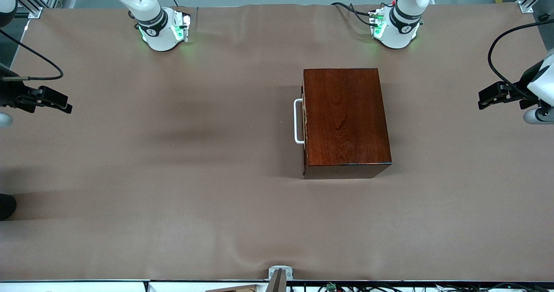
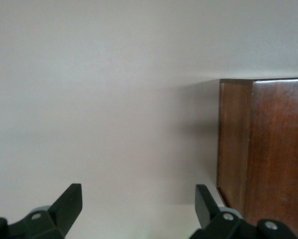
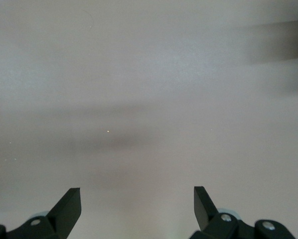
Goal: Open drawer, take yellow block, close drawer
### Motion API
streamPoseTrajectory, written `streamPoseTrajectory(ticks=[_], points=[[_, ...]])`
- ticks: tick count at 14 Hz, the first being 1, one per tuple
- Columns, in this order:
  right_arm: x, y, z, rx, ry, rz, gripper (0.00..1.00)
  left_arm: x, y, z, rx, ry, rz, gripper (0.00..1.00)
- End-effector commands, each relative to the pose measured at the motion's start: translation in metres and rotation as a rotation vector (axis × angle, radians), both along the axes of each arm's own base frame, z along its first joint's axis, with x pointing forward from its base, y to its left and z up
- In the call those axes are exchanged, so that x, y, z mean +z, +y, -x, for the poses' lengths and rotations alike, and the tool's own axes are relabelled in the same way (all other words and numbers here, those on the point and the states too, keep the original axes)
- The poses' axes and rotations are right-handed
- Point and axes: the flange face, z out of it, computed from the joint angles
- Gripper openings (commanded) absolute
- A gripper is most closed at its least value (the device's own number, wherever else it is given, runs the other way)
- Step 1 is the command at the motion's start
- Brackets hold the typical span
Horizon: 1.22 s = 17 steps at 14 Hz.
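The right gripper point(image 3: 137, 201) hangs with its fingers spread wide and nothing between them, over bare table at the right arm's end; in the front view it shows at about nine o'clock from the box. The left gripper point(image 2: 139, 201) is likewise spread wide and empty, over the table at the left arm's end, at roughly three o'clock from the box, whose dark side wall fills the edge of its wrist view. Both arms look parked clear of the work, which suggests nothing has begun and either could reach in. The wooden box point(image 1: 346, 119) sits on the brown table point(image 1: 173, 175) between them, closer to the left arm's end. The drawer point(image 1: 304, 119) is pushed fully in, only a thin pale edge showing, with its white handle point(image 1: 297, 121) at nine o'clock on the box, facing the right arm; that arm seems best placed to pull it. The yellow block is not visible anywhere; presumably it lies inside the shut drawer.
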Motion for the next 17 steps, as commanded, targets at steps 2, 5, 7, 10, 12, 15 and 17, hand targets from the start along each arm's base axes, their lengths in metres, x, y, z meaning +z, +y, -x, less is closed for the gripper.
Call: streamPoseTrajectory(ticks=[2, 5, 7, 10, 12, 15, 17], points=[[0.008, 0.000, 0.009, -0.005, -0.005, -0.015, 1.00, 0.011, -0.004, 0.000, 0.020, -0.015, 0.051, 1.00], [0.007, 0.001, 0.009, -0.003, -0.002, -0.015, 1.00, 0.015, -0.001, 0.000, 0.026, -0.024, 0.051, 1.00], [0.008, 0.001, 0.009, -0.003, -0.003, -0.015, 1.00, 0.021, 0.001, 0.002, 0.029, -0.032, 0.050, 1.00], [0.008, 0.002, 0.009, 0.000, -0.005, -0.014, 1.00, 0.024, 0.001, 0.002, 0.032, -0.037, 0.052, 1.00], [0.008, 0.000, 0.009, 0.000, -0.005, -0.013, 1.00, 0.025, 0.002, 0.002, 0.042, -0.038, 0.053, 1.00], [0.017, 0.005, 0.013, 0.009, -0.020, -0.007, 1.00, 0.025, 0.001, 0.002, 0.067, -0.039, 0.051, 1.00], [0.017, 0.005, 0.013, 0.009, -0.019, -0.004, 1.00, 0.029, -0.006, 0.004, 0.054, -0.046, 0.057, 1.00]])
